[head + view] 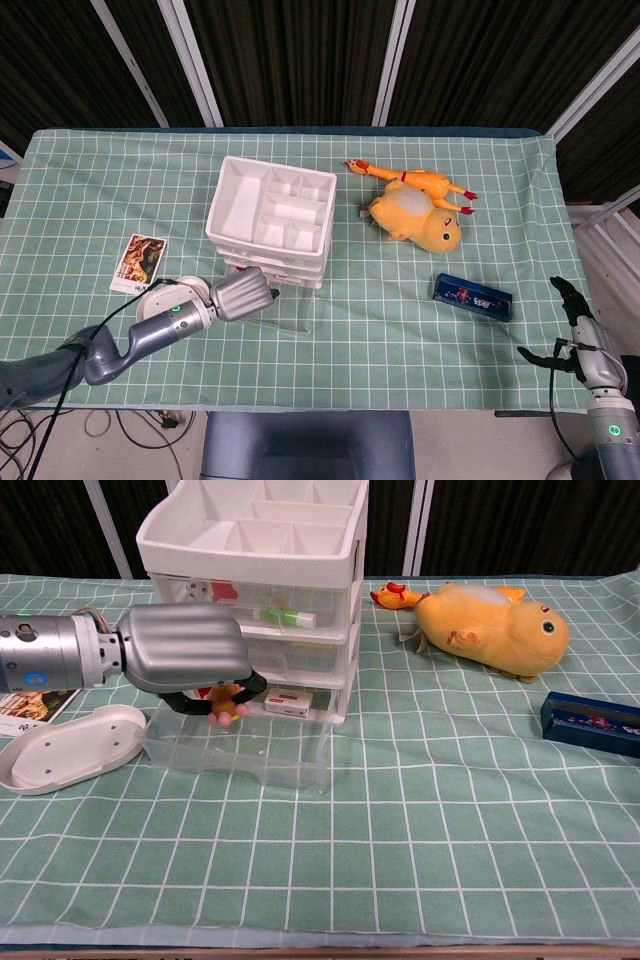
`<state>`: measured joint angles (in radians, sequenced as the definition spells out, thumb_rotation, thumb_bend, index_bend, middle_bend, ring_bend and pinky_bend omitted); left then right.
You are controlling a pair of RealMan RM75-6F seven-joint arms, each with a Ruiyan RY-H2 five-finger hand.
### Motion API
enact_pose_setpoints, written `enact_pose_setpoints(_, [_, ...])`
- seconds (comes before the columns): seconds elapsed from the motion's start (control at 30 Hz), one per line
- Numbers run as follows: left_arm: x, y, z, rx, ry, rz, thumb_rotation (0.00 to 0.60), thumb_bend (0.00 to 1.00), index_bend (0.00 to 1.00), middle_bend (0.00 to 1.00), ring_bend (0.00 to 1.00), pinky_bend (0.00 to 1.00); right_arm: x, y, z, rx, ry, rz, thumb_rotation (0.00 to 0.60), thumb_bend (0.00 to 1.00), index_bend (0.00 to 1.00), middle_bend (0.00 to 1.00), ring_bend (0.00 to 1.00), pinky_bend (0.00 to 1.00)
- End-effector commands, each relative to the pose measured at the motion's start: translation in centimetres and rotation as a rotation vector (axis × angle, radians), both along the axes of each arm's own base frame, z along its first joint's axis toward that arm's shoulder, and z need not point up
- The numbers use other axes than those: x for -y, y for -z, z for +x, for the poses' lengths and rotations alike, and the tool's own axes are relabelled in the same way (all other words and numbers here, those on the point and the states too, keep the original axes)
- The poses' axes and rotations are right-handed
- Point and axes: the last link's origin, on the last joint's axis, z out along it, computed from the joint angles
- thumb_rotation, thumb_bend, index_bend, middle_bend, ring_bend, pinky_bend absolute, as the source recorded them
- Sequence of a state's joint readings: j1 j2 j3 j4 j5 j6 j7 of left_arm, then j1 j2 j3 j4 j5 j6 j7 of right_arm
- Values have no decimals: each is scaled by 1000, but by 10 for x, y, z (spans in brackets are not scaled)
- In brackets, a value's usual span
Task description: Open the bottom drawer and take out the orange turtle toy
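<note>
Above open bottom drawer (240, 763) | left hand (185, 650) holds turtle toy (227, 702)

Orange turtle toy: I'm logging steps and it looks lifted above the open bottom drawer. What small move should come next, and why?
Probably draw the left hand toward the table's near edge and set it down: it holds the orange turtle toy above the open bottom drawer, not yet clear of it.

A drawer unit (262, 580) is set on the desk (420, 830), its bottom drawer (238, 750) pulled out in front of it. Above that drawer, a toy turtle (226, 698) is held by the left hand (190, 652). A dish (68, 746) lies left of the drawer, a card (138, 262) behind it. A plush toy (492, 628) lies right of the unit, a rubber chicken (412, 180) behind it and a flat box (592, 723) nearer the front. The right hand (568, 325) is over the desk's right edge.
</note>
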<state>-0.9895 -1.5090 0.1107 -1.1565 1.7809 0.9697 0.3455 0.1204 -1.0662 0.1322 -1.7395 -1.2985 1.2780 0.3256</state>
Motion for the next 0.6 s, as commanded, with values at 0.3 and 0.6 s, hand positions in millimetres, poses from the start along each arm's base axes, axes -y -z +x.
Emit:
enact_pose_setpoints(0.3, [39,-48,13,87,82,-2,600,458,594,1000,1000,1000,0,0,0,-8,-3,0,600,97,0,0,0,185])
enact_pose_setpoints(0.6, [90,-47,0,38,97,-108,600,451,578,1000,1000,1000,0,1,1,-19,-4,-2,600,97,0,0,0,185])
